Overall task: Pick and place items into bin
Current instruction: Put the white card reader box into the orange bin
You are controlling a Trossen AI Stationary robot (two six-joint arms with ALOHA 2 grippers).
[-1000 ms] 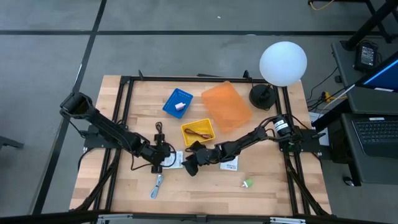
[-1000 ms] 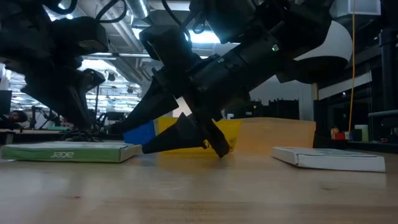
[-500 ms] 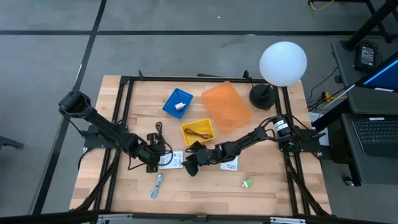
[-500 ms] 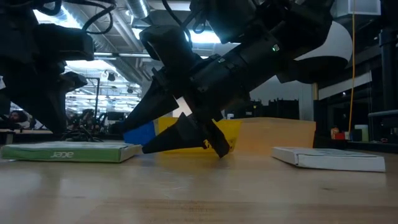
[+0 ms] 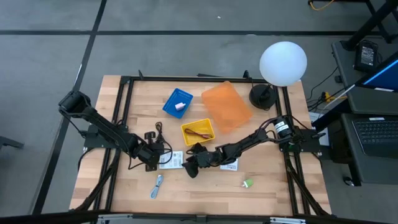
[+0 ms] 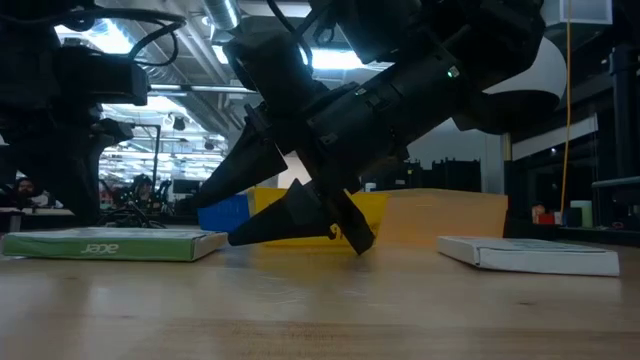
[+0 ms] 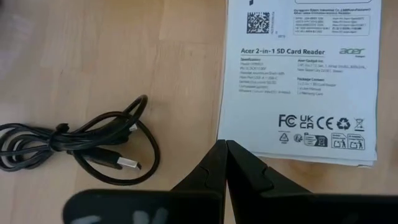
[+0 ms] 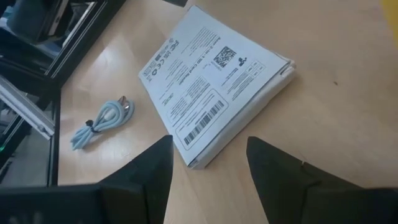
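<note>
A white labelled packet (image 5: 171,160) lies flat on the table between my two grippers. My left gripper (image 7: 225,144) is shut, with its tip at the packet's corner nearest it. My right gripper (image 8: 208,142) is open, and its fingers stand on either side of the packet's opposite corner (image 8: 193,163) without touching it. A second white packet (image 5: 229,165) lies under the right arm. A black cord (image 7: 81,143) lies coiled beside the left gripper. The blue-silver piece (image 5: 155,185) and the green piece (image 5: 248,183) lie nearer the front edge. My left gripper's shut fingertips (image 7: 217,155) come down slanting at the first packet's corner (image 7: 221,135). I cannot tell whether they touch it.
A yellow bin (image 5: 198,132) holds the dark-red cord. A blue bin (image 5: 178,102) holds the pink block. An orange tray (image 5: 227,107) and a white globe lamp (image 5: 283,62) stand at the back right. A black frame rims the table.
My left gripper has drawn back a little toward the table's left edge and tipped steeper, staying shut. The packet and my right gripper have kept their places.
</note>
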